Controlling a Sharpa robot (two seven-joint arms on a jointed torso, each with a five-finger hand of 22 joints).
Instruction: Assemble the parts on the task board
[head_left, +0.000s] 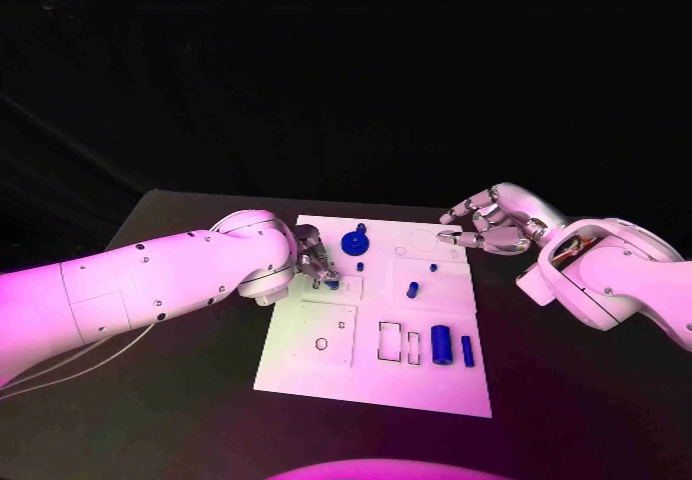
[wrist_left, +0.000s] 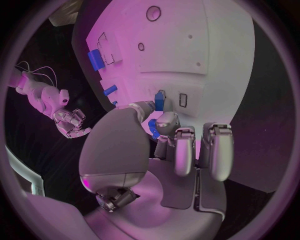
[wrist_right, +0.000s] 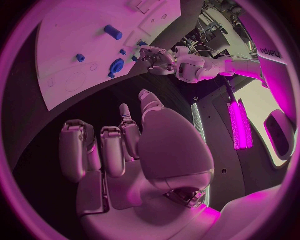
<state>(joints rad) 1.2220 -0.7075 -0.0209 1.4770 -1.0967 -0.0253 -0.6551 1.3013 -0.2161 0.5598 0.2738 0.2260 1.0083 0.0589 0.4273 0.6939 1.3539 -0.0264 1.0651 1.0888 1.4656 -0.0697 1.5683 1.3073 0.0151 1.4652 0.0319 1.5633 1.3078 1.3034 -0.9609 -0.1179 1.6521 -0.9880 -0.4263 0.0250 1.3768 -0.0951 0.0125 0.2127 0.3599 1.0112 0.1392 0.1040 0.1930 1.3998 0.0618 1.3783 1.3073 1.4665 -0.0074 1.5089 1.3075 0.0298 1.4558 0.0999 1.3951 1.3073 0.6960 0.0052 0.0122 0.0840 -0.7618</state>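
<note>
Left hand (head_left: 310, 262) down on the left-centre of the task board (head_left: 433, 385), fingers (wrist_left: 164, 122) pinched on a small blue part (wrist_left: 154, 128) standing at a rectangular slot; long axis of the held piece hidden by the fingers. Right hand (head_left: 488, 228) hovering off the board's upper right corner, fingers curled and holding nothing, well apart from the part. Judged: placement falls to the left hand, slot lying just ahead of the fingertips.
</note>
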